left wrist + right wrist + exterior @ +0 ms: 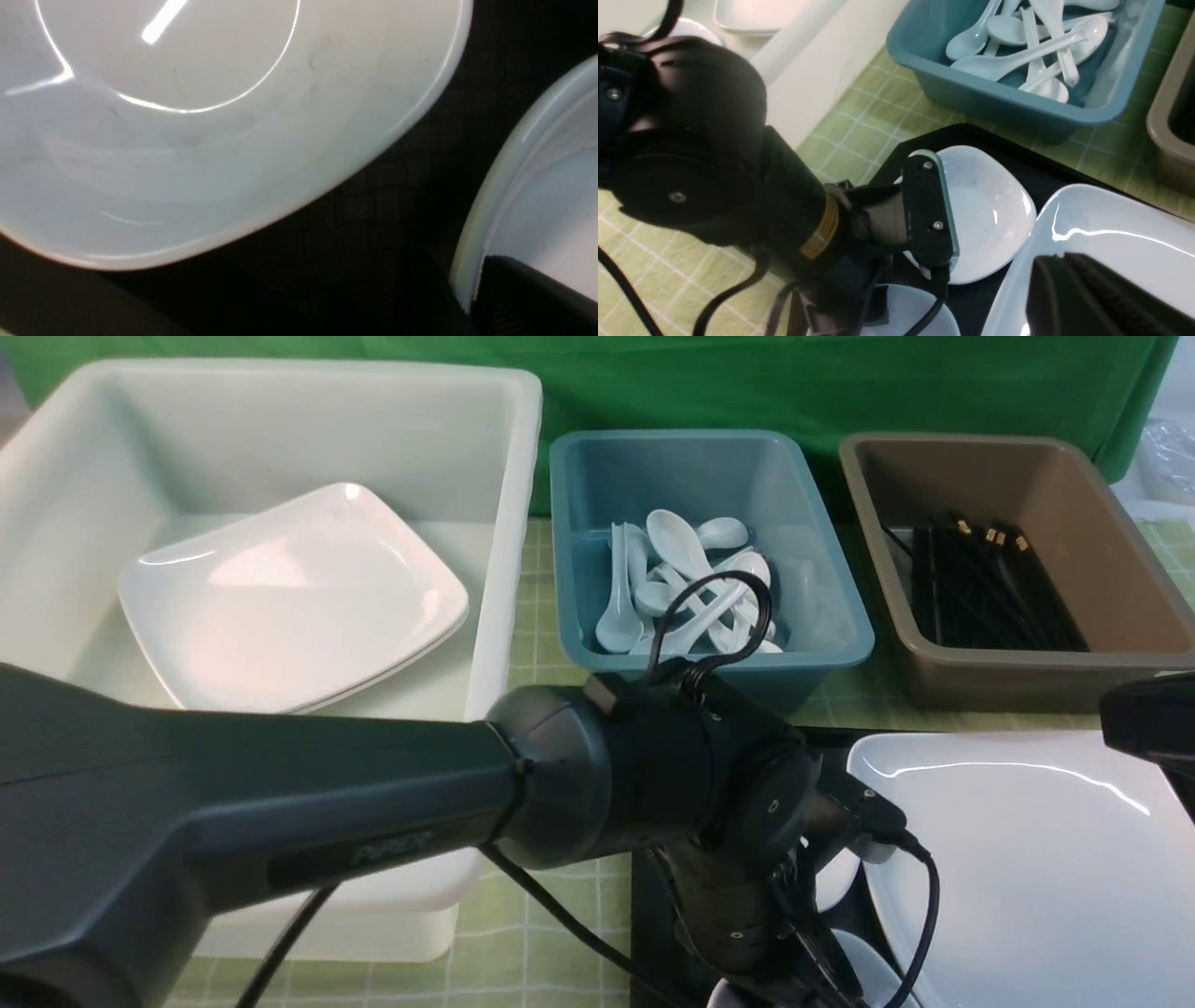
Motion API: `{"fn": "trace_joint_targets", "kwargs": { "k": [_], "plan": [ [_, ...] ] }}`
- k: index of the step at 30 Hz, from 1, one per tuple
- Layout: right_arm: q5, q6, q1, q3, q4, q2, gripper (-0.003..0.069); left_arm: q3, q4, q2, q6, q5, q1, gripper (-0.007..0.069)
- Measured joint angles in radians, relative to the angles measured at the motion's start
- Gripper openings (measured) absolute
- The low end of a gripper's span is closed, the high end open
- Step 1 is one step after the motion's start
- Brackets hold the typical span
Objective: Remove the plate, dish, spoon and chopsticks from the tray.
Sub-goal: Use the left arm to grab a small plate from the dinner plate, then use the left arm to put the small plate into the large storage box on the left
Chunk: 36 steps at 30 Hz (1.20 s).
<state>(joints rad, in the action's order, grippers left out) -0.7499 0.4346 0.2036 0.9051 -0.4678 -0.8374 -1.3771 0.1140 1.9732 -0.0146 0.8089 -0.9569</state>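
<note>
Black tray [397, 186] lies below both arms. The left end effector [465, 298] has a finger inside the rim of a small white dish [537, 186], and I can't tell its gap. The right end effector [1092, 298], nearly closed, is above the big white plate [1027, 859].

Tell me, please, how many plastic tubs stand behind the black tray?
3. A white tub at the left holds plates, a teal tub in the middle holds spoons, and a brown tub at the right holds chopsticks. None seems hidden.

glossy smooth plate [1027, 859], matt textured plastic tray [383, 186], green cloth backdrop [747, 383].
</note>
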Motion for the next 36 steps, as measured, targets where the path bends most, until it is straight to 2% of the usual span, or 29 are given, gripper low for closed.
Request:
{"fn": "trace_joint_targets", "kwargs": {
  "k": [3, 6, 14, 19, 21, 23, 24, 25, 27, 28, 29, 32, 34, 36],
  "plan": [
    [0.0, 0.0, 0.0, 0.0, 0.0, 0.0, 0.0051, 0.001, 0.005, -0.064, 0.0, 0.013, 0.009, 0.0062],
    [0.0, 0.001, 0.0, 0.0, 0.0, 0.0, 0.0052, 0.007, 0.025, -0.115, -0.004, 0.036, 0.029, 0.0031],
    [0.0, 0.003, 0.0, 0.0, -0.008, 0.0, 0.0055, 0.009, 0.071, -0.237, -0.008, 0.063, 0.092, 0.0027],
    [0.002, 0.18, 0.0, 0.007, -0.18, 0.0, 0.0057, 0.016, 0.198, -0.406, -0.059, 0.068, 0.231, 0.0027],
    [0.013, 0.24, 0.0, 0.019, -0.272, -0.006, 0.0057, 0.016, 0.22, -0.468, -0.068, 0.064, 0.301, 0.0027],
    [0.021, 0.35, 0.006, 0.054, -0.416, -0.04, 0.0046, 0.02, 0.23, -0.559, -0.075, 0.065, 0.443, 0.0027],
    [0.017, 0.382, 0.016, 0.073, -0.45, -0.061, 0.0036, 0.029, 0.232, -0.589, -0.079, 0.066, 0.504, 0.0027],
    [0.015, 0.382, 0.019, 0.073, -0.45, -0.066, 0.0034, 0.029, 0.232, -0.589, -0.079, 0.066, 0.517, 0.0027],
    [-0.015, 0.423, 0.083, 0.138, -0.488, -0.152, 0.0025, 0.086, 0.235, -0.66, -0.087, 0.073, 0.686, 0.0027],
    [-0.017, 0.424, 0.09, 0.142, -0.488, -0.16, 0.0025, 0.092, 0.236, -0.664, -0.088, 0.074, 0.713, 0.0027],
    [-0.025, 0.429, 0.142, 0.178, -0.488, -0.21, 0.0025, 0.149, 0.249, -0.695, -0.09, 0.071, 0.821, 0.0027],
    [-0.032, 0.425, 0.277, 0.245, -0.46, -0.32, 0.0025, 0.281, 0.303, -0.738, -0.093, 0.028, 1.009, 0.0027],
    [-0.029, 0.413, 0.332, 0.269, -0.439, -0.361, 0.0025, 0.324, 0.335, -0.747, -0.102, -0.004, 1.08, 0.0027],
    [0.006, 0.34, 0.441, 0.344, -0.344, -0.451, 0.0025, 0.426, 0.397, -0.754, -0.149, -0.072, 1.206, 0.0027]
  ]
}}
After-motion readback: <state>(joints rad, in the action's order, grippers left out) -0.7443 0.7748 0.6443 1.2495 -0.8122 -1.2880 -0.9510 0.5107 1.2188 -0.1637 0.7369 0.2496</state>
